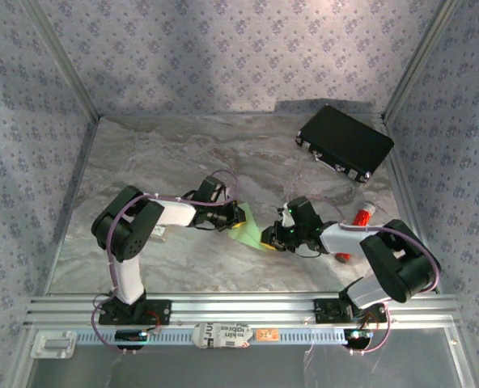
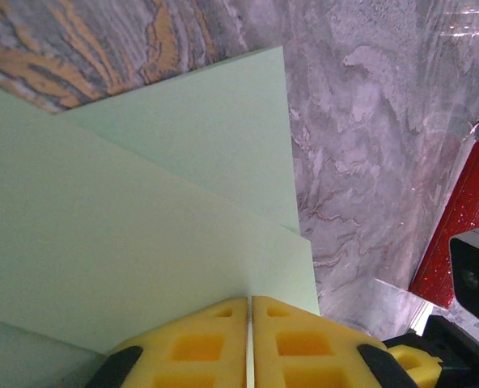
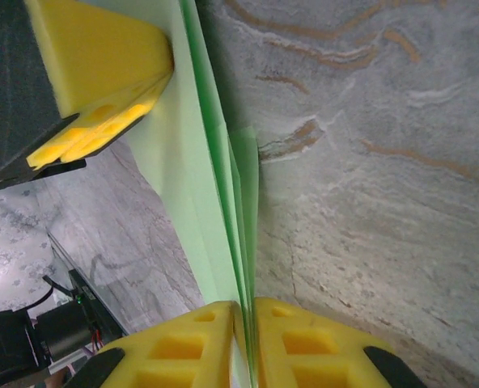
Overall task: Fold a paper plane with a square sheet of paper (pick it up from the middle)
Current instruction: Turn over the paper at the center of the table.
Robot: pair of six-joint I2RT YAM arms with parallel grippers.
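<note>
Nearest, on the rail by the arm bases, a white label (image 1: 223, 334) carries print too small to read. Beyond it the paper (image 1: 252, 234) spans between both hands, its long axis running from the left hand (image 1: 238, 217) to the right hand (image 1: 270, 240).

Left wrist: yellow pads (image 2: 199, 347) are shut, resting on the paper's face. Folded layers spread away from the hand, one corner pointing ahead.

Right wrist: pads closing on the folded edges, the crease running straight ahead to the left hand.

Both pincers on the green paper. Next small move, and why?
Probably draw the right pincer along the folded edge to sharpen the crease: it is closing, and the left pincer is shut, on the green paper, whose layers look loosely stacked there.
</note>
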